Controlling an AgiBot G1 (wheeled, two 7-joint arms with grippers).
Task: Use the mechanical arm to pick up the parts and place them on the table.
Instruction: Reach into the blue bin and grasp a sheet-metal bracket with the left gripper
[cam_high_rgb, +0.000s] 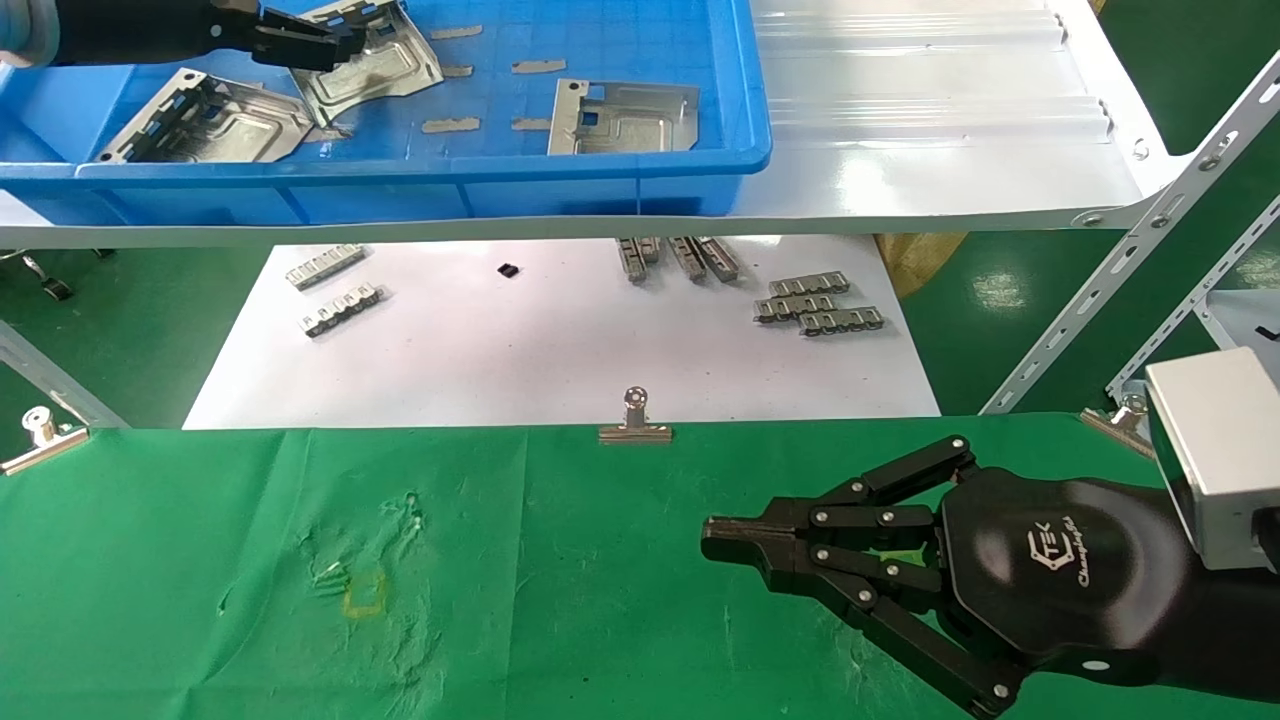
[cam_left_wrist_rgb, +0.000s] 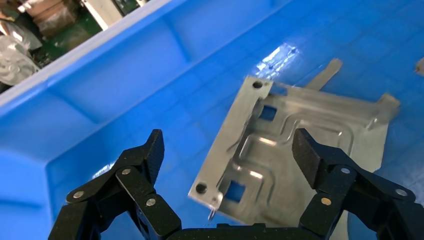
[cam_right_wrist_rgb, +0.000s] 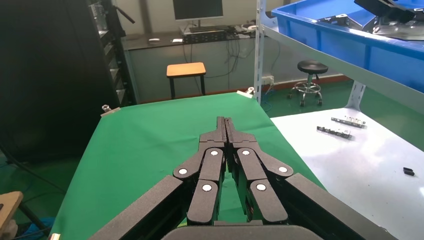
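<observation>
Three silver parts lie in the blue bin (cam_high_rgb: 400, 185): one at the left (cam_high_rgb: 215, 120), one in the middle (cam_high_rgb: 385, 60) and one at the right (cam_high_rgb: 620, 115). My left gripper (cam_high_rgb: 335, 45) hangs over the middle part's far edge. In the left wrist view that part (cam_left_wrist_rgb: 300, 145) sits tilted on the bin floor, and the left gripper (cam_left_wrist_rgb: 230, 145) is open astride its drilled edge, one fingertip (cam_left_wrist_rgb: 155, 150) over bare blue floor, the other (cam_left_wrist_rgb: 307, 155) over the metal. My right gripper (cam_high_rgb: 712, 535) is shut and empty above the green table (cam_high_rgb: 200, 560); its closed tips (cam_right_wrist_rgb: 225, 122) point along the cloth.
The bin stands on a glossy white shelf board (cam_high_rgb: 950, 150) on a slotted metal frame (cam_high_rgb: 1130, 270). Below it, a white sheet (cam_high_rgb: 500, 350) carries grey toothed strips (cam_high_rgb: 815, 305). Binder clips (cam_high_rgb: 635, 420) pin the cloth's far edge. A yellow square outline (cam_high_rgb: 365, 592) marks the cloth.
</observation>
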